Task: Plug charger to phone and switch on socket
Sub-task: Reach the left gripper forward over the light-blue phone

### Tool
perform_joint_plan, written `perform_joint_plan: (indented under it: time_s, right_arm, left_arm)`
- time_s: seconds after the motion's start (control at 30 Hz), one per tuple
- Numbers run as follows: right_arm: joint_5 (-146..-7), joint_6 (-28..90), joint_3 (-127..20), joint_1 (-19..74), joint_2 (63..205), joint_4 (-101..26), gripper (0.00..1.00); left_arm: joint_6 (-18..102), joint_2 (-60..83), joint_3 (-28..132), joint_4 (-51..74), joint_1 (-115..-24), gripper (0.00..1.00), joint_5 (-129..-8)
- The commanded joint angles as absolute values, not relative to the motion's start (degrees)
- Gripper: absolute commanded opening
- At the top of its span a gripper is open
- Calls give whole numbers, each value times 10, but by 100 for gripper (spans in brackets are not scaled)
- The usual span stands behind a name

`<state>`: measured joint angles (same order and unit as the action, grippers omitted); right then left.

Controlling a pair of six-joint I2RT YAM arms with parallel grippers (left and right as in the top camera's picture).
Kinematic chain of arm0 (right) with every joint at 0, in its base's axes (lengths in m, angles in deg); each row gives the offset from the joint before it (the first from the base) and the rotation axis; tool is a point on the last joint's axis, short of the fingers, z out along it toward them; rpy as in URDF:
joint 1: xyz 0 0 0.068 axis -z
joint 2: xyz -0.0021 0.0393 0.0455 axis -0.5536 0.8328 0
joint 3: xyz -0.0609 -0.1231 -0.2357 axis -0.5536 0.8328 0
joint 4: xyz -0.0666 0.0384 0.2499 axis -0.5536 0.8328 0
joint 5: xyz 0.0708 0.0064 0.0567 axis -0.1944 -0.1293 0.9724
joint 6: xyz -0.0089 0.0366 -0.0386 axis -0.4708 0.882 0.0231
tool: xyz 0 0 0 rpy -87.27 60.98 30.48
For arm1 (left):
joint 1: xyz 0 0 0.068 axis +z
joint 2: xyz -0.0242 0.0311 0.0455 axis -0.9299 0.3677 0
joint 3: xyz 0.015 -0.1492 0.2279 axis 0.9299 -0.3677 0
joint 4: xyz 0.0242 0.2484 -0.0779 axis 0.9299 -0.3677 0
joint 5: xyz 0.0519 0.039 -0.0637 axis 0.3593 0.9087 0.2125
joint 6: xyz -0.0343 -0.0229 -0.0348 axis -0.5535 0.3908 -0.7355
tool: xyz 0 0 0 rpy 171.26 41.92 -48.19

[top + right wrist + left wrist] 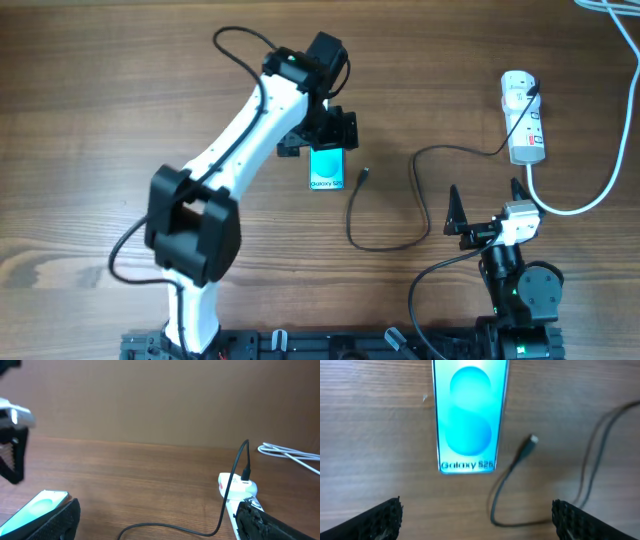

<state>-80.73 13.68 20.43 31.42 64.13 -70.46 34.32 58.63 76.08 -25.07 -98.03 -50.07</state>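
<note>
1. Carrying all the things is the brown wooden bench (90,90), its grain running across.
2. The white left arm (240,130) with black joints reaches to the middle of the bench. The left pincer (320,133) hangs there with its fingers (385,517) spread wide, and it holds nothing.
3. The right pincer (487,205) is near the front right of the bench, also spread wide and empty.
4. The white elongated power strip socket (523,118) lies at the right side. A black plug (533,95) sits in it and a thick white cord (570,212) leaves it.
5. The small flat rectangular phone (327,167) with a bright cyan-blue screen lies screen up in the middle. Its far end is under the left pincer, and nothing grips it.
6. The thin black charger cable (349,220) runs from the plug in a loose loop over the bench, between the phone and the right pincer.
7. Its small black connector tip (364,177) lies just beside the phone, on the side that faces the socket, and does not touch it.
</note>
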Motion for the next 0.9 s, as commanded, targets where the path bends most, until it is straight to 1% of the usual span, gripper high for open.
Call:
perform_joint_plan:
  time_s: [0.0,0.2,0.4,0.7,0.87]
  right_arm:
    - [-809,127,205,316,637,-706,100]
    - [-809,127,205,316,637,-706,99]
    - [-809,127,205,316,637,-706,100]
    - [-809,127,205,316,637,-706,100]
    - [-809,127,205,316,637,-706,100]
  left_arm:
    - [329,609,771,-219,-985,100,-490]
    - [330,624,771,-178,-986,100,-488]
    - [331,640,771,-176,-986,100,-434]
    - [331,684,771,-161,-999,100,-430]
    - [331,701,771,-155,-1002,100,-407]
